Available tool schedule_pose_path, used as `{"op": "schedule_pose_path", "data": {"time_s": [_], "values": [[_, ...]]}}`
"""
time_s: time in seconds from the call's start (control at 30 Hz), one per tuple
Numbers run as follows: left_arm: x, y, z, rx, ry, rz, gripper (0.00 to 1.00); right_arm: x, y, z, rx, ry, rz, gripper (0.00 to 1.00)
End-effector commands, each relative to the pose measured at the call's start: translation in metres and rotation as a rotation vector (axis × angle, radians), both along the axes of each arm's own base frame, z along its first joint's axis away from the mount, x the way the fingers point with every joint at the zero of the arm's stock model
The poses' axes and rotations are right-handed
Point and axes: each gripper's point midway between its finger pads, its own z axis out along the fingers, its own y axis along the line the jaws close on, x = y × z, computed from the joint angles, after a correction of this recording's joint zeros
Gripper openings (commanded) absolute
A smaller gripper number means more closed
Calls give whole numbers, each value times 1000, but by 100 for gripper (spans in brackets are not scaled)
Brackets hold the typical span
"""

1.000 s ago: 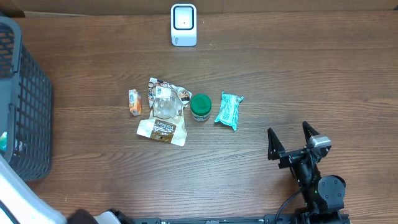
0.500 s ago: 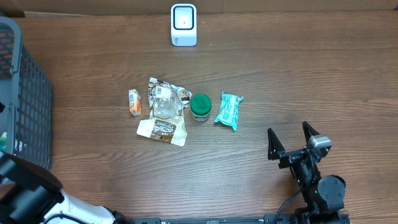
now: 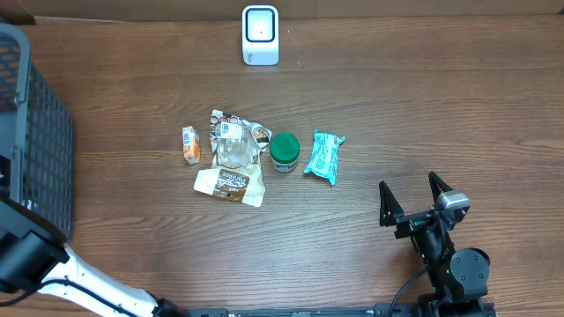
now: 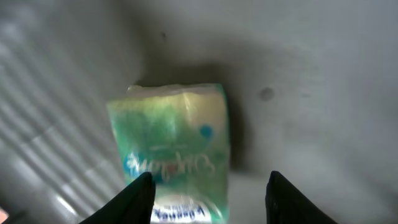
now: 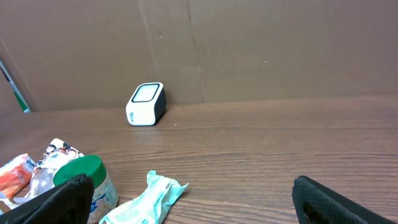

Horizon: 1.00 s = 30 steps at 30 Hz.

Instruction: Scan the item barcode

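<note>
Two sets of jaws stood open: the right jaws hovered over the tabletop (image 3: 493,106), and the left jaws hung above a blurred green packet (image 4: 171,149) on a grey surface, not gripping it. Four other items (image 3: 233,163) lay clustered mid-tabletop, well apart from the white scanner (image 3: 260,35) and the black basket (image 3: 35,132).

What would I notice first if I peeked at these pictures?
Probably the little cluster of groceries in the middle of the brown table: a green-lidded jar, a teal packet, a crinkly snack bag and a small orange packet. Next come the white scanner alone at the far edge and the big dark basket on the left. The left wrist view is filled by a blurry green packet.
</note>
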Motion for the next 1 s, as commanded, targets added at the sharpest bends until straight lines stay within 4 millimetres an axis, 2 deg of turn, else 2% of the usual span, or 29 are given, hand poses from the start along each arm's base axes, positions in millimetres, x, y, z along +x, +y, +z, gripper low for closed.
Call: {"op": "schedule_pose_path", "data": {"time_s": [0.0,0.23,0.3,0.33,0.37,0.43,0.53,0.63,0.73,0.9,0.97], "values": [[-13,-1,-20,-4,76,-22,47,0,1,-2,-3,-3,7,100],[-19,-6,-48,-7,91,-45,50,0,1,-2,-3,-3,7,100],[-23,-10,-57,-10,101,-44,47,0,1,-2,-3,-3,7,100],[-24,-11,-61,-13,103,-44,42,0,1,-2,-3,-3,7,100],[-26,-13,-63,-17,106,-44,33,0,1,-2,-3,-3,7,100],[-27,-14,-63,-21,110,-45,4,0,1,-2,-3,-3,7,100],[-27,-14,-59,-22,110,-44,4,0,1,-2,-3,-3,7,100],[-28,-16,-48,-37,123,-45,4,0,1,-2,-3,-3,7,100],[-27,-15,-28,-48,130,-37,4,0,1,-2,-3,-3,7,100],[-20,-8,27,-7,86,33,4,0,1,-2,-3,-3,7,100],[-14,-6,57,27,33,50,4,0,1,-2,-3,-3,7,100]]}}
